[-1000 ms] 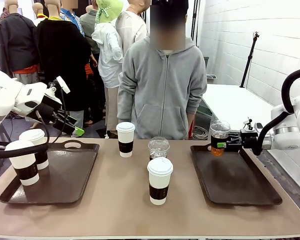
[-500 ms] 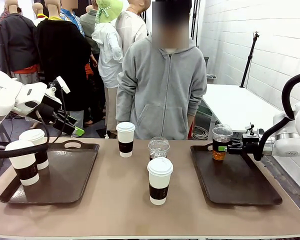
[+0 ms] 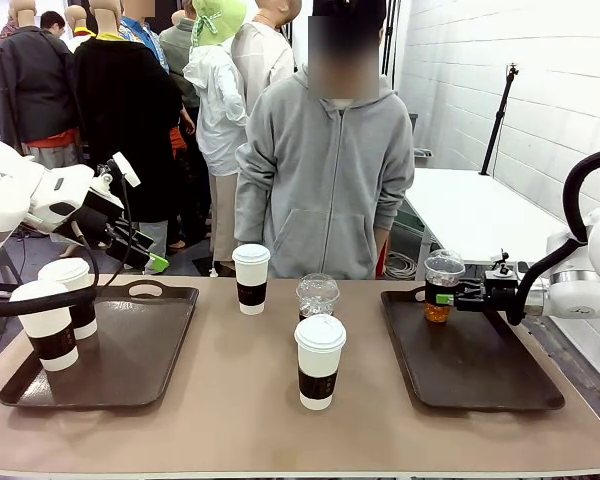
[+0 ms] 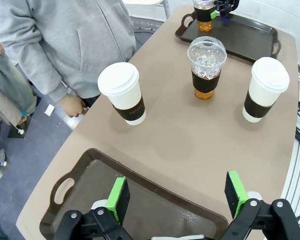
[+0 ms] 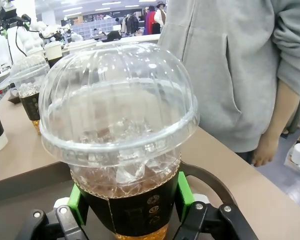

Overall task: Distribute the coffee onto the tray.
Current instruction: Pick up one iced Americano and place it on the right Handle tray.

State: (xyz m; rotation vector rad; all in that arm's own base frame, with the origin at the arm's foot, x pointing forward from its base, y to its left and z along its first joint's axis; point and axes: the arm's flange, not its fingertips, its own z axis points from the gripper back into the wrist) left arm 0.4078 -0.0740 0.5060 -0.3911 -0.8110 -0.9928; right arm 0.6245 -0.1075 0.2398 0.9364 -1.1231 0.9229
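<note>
My right gripper point(image 3: 442, 296) is shut on a clear dome-lidded cup of dark iced coffee point(image 3: 442, 285), upright over the far left corner of the right tray point(image 3: 480, 365). I cannot tell if its base touches. In the right wrist view the green pads point(image 5: 184, 192) clamp its dark sleeve point(image 5: 125, 205). A second clear cup point(image 3: 318, 296) and two white lidded cups point(image 3: 251, 279) point(image 3: 320, 360) stand on the table. Two more white cups point(image 3: 47, 325) point(image 3: 68, 290) stand on the left tray point(image 3: 130, 350). My left gripper point(image 4: 177, 195) hangs open over that tray.
A person in a grey hoodie point(image 3: 325, 170) stands at the far edge, arms down, one hand point(image 4: 72, 105) near the table's rim. Most of the right tray's floor is bare. A white table point(image 3: 470, 210) stands behind on the right.
The right gripper has lowered the clear cup from a tilted, raised pose to upright at the tray's corner, moving little in the last half second. The left arm has stayed still.
</note>
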